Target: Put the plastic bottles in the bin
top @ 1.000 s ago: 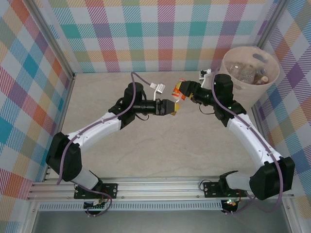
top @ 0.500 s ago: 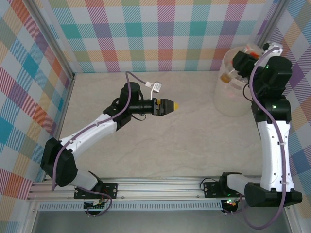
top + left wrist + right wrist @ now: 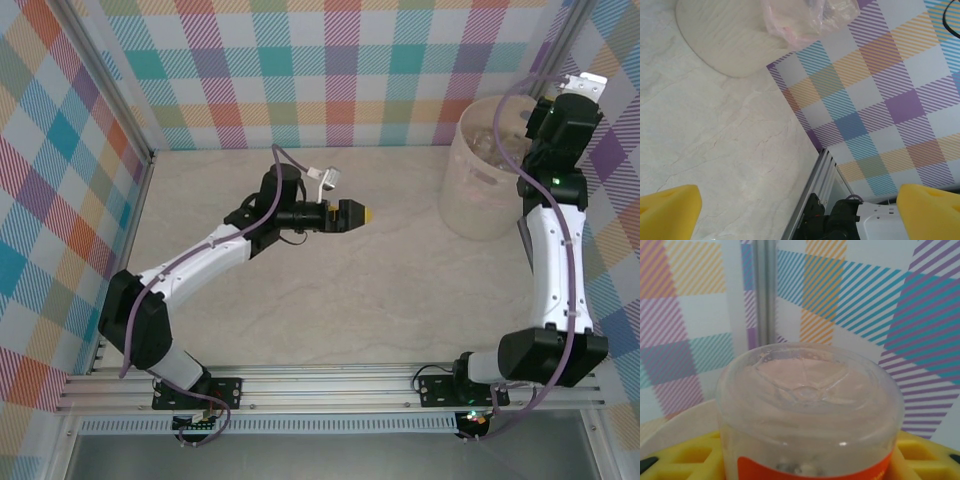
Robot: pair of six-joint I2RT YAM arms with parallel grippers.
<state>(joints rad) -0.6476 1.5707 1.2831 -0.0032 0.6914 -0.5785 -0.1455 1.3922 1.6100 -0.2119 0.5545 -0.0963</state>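
While the left arm reaches out over the middle of the table [image 3: 330, 320], the left gripper [image 3: 358, 214] is empty, and the left wrist view shows its yellow fingertips [image 3: 667, 210] spread wide apart with bare tabletop between them. The right arm is raised at the far right corner, its wrist over the right side of the bin [image 3: 478, 200], which stands against the checked wall [image 3: 340, 60]. In the right wrist view the right gripper [image 3: 807, 467] is closed around a clear plastic bottle [image 3: 807, 400] with an orange label, its yellow pads [image 3: 685, 457] pressed to both sides and the bottle's base facing the camera. From above, other clear bottles [image 3: 492, 143] lie inside the bin, though their number cannot be told.
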